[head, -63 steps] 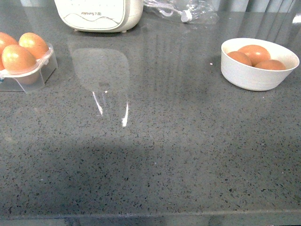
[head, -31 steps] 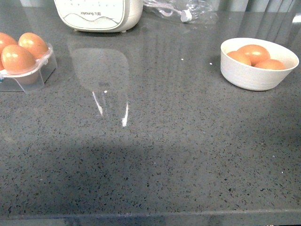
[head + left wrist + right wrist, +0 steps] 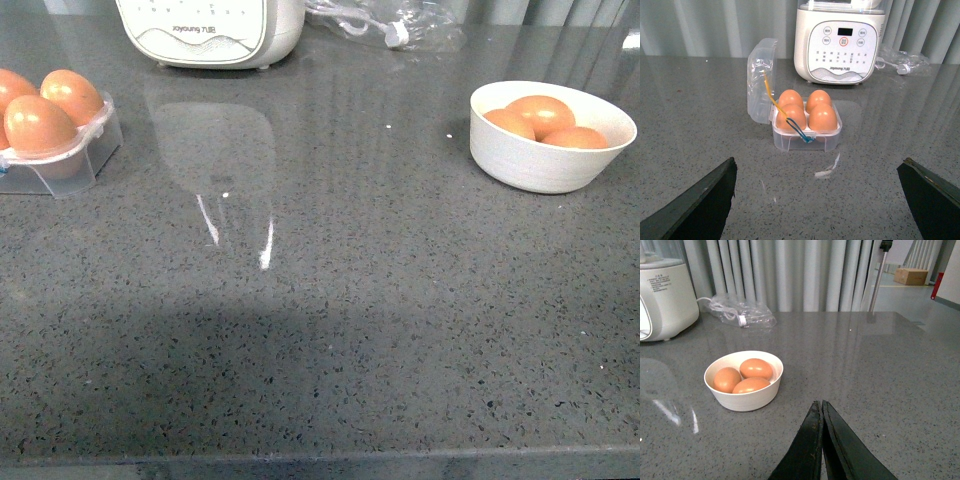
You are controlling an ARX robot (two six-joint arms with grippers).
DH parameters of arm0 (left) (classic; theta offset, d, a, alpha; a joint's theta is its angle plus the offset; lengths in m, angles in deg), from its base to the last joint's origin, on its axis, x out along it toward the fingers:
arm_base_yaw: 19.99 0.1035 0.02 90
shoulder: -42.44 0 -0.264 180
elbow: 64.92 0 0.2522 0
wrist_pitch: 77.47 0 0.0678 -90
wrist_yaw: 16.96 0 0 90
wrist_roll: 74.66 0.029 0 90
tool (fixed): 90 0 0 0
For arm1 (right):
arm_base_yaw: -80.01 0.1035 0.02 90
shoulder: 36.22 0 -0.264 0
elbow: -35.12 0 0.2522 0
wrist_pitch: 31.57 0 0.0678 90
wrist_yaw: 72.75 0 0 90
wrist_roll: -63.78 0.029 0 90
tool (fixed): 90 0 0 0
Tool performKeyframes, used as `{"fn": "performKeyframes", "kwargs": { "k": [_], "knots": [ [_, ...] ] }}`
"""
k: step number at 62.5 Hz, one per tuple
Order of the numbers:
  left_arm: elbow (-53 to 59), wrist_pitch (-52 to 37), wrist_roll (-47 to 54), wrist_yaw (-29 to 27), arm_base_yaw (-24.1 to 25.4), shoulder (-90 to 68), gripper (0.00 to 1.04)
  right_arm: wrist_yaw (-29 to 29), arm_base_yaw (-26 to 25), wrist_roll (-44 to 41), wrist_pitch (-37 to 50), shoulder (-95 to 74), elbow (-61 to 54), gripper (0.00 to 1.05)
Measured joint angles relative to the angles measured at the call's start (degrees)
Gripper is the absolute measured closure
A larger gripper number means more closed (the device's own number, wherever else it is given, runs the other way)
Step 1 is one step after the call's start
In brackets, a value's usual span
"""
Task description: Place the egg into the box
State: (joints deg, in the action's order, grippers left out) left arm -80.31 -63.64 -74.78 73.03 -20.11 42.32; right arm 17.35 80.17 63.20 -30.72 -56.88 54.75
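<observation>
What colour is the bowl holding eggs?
A plain white round bowl, clearest in right wrist view.

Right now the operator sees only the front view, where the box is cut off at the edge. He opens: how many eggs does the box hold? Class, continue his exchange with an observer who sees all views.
Observer: The left wrist view shows the box holding four eggs, with no empty cup showing.
Operator: Is the lid shut?
Observer: No, the lid stands open, upright at one side of the box.
Operator: Is my right gripper holding an egg?
Observer: No, the right gripper is shut on nothing, away from the bowl.
</observation>
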Motion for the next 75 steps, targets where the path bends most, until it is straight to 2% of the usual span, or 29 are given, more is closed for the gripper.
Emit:
{"fn": "performKeyframes", "kwargs": {
  "k": [38, 46, 71, 75],
  "knots": [
    [0.02, 0.00, 0.00, -0.02, 0.00, 0.00, 0.07, 0.00, -0.02, 0.00, -4.76, 10.93, -5.53, 1.02],
    [0.02, 0.00, 0.00, -0.04, 0.00, 0.00, 0.07, -0.07, -0.02, 0.00, -14.19, 19.10, -5.53, 1.02],
    [0.02, 0.00, 0.00, -0.02, 0.00, 0.04, 0.07, -0.07, -0.02, 0.00, -14.58, 20.41, -5.53, 1.02],
    [0.02, 0.00, 0.00, -0.02, 0.00, 0.04, 0.07, -0.07, -0.02, -0.02, -14.58, 20.41, -5.53, 0.95]
  ]
}}
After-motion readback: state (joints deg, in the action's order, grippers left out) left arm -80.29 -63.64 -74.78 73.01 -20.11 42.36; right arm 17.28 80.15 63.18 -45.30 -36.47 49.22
